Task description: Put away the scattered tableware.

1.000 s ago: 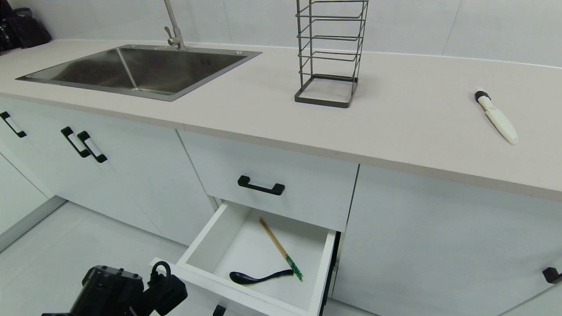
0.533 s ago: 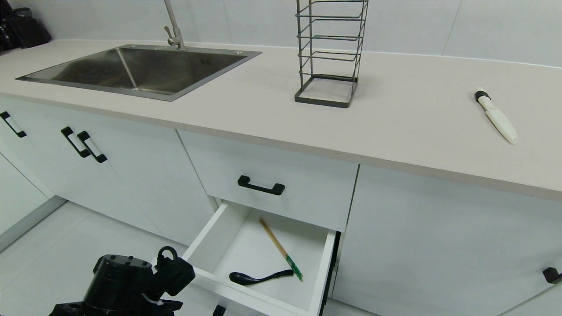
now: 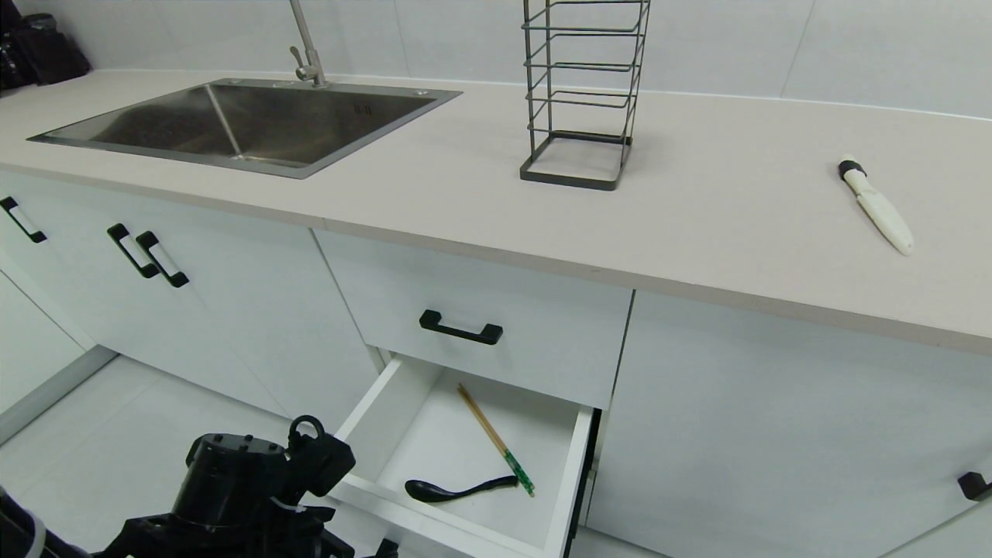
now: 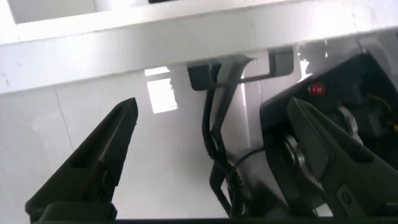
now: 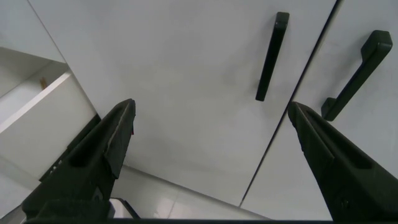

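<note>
The lower drawer [image 3: 370, 411] stands pulled out, holding wooden chopsticks [image 3: 496, 443] and a black spoon [image 3: 457, 490]. A cream-handled knife [image 3: 876, 205] lies on the counter at the far right. My left arm [image 3: 248, 480] sits low at the drawer's front left corner. Its gripper [image 4: 211, 106] is open, fingers spread wide below the drawer front [image 4: 155, 37], with the black drawer handle [image 4: 239, 68] between and beyond them. My right gripper [image 5: 210, 109] is open too, holding nothing and facing white cabinet doors.
A steel sink [image 3: 434, 94] with a faucet [image 3: 306, 46] is set into the counter at the left. A black wire rack [image 3: 573, 183] stands mid-counter. The upper drawer is shut, its handle [image 3: 460, 328] above the open one. Black door handles [image 5: 272, 56] face the right gripper.
My left arm has moved right, closer to the open drawer's front corner. The tableware has not moved.
</note>
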{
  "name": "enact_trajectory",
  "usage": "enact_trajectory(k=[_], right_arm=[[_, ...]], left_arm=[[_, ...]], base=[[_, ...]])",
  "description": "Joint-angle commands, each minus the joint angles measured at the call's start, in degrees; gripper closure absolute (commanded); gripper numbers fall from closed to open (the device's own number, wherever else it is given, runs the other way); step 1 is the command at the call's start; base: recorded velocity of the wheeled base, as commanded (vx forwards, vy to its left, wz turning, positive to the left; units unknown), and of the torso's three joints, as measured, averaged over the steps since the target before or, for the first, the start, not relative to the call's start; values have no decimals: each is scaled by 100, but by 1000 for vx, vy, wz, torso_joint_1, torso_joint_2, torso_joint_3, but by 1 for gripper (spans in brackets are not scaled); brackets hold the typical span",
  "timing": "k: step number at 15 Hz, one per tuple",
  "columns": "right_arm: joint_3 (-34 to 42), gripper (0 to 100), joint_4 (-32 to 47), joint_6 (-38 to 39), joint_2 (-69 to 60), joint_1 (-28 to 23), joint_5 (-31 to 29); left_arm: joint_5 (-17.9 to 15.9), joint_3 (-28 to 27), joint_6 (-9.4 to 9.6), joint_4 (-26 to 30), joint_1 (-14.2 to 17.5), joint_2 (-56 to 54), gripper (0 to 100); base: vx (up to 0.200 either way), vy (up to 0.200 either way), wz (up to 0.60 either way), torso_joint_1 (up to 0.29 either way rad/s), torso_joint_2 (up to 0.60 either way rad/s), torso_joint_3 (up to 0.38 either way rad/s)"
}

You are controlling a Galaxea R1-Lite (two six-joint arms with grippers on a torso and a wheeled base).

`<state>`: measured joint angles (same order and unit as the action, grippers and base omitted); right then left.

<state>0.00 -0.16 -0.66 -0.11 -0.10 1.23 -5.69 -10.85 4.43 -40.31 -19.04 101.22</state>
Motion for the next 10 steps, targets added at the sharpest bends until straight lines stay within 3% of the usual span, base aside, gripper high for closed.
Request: enact_trajectory(k=[1,8,10], right_arm=[[0,0,-2,-4,11,1,0],[0,0,-2,-4,11,1,0],[0,0,-2,-4,11,1,0]], left_arm=[[60,-110,-65,-20,6,117,0],[437,-444,-372,-20,6,407,0],[446,-479,-372,-20,6,443,0]], base=[[0,0,0,0,0,0],[0,0,0,0,0,0],[0,0,0,0,0,0]])
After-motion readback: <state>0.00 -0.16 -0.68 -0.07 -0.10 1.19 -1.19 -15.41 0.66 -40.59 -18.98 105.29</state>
